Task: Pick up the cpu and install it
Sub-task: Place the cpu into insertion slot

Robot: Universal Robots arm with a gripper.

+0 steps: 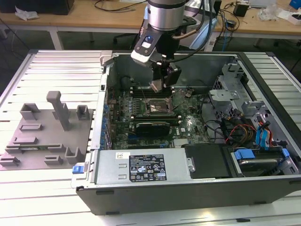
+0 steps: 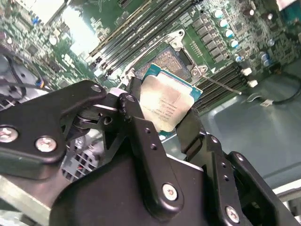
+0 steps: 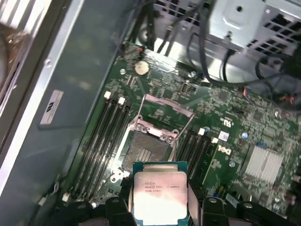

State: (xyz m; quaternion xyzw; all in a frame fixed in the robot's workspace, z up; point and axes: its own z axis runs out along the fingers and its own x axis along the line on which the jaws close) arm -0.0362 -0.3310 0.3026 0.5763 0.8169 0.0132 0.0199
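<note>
cpu [image 1: 156, 85]: exterior view; tilted in the hand [image 1: 162, 83], above and apart from the open socket [image 1: 157, 107] inside the computer case [image 1: 141, 188].
Room: case walls ring the motherboard [image 1: 188, 123]; drive cage [image 1: 225, 89] at the exterior view's right; fixture plate [image 1: 42, 136] well apart on the bench [image 1: 51, 66] at its left.
Second wrist view: hand [image 2: 162, 115] narrow, fingers [image 2: 136, 117] clamping two opposite edges of the cpu [image 2: 167, 104]; socket [image 2: 164, 59] beyond.
First wrist view: cpu [image 3: 160, 188] near the edge of the socket [image 3: 146, 150], contacts exposed, load frame [image 3: 167, 104] raised; memory slots [image 3: 101, 136] flank both sides.
</note>
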